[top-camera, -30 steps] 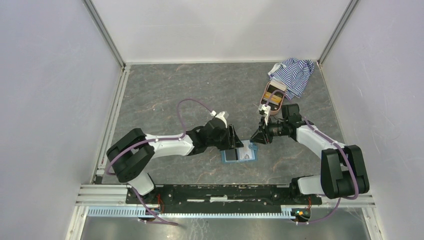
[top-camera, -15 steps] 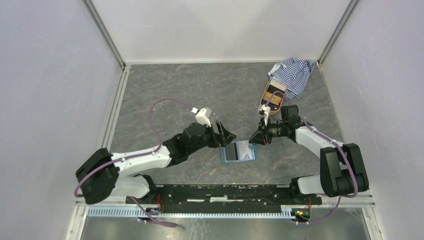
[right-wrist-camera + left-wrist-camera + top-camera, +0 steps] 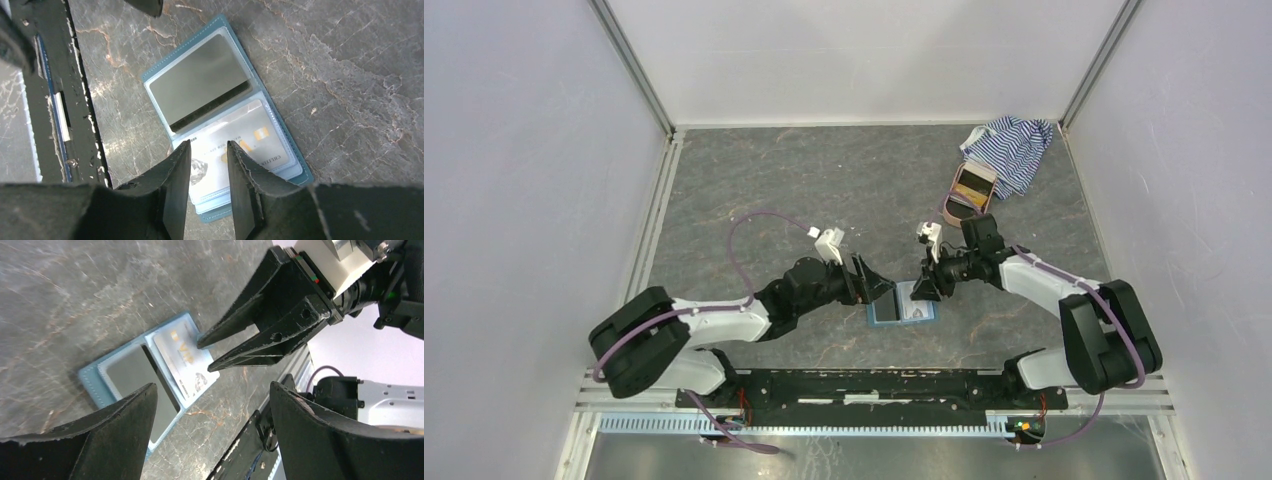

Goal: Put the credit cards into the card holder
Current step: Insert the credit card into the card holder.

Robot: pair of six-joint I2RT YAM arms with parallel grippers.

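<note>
The teal-blue card holder (image 3: 902,306) lies open on the table near the front. In the right wrist view the card holder's rim (image 3: 150,76) frames two pockets. A dark grey card (image 3: 206,80) sits in one pocket and a pale card with gold lettering (image 3: 260,142) in the other. Both show in the left wrist view, the grey card (image 3: 131,374) and the pale card (image 3: 181,357). My right gripper (image 3: 209,144) hovers just over the pale card, jaws narrowly apart and empty. My left gripper (image 3: 213,386) is wide open and empty, just left of the holder.
A pink oval case (image 3: 973,186) with tan-gold contents lies at the back right, next to a blue-white striped cloth (image 3: 1014,148). The black rail of the arm bases (image 3: 864,385) runs along the near edge. White walls close in the table.
My left gripper has drawn back off the card holder and to its left, open. My right gripper has moved left and down over the holder's right half.
</note>
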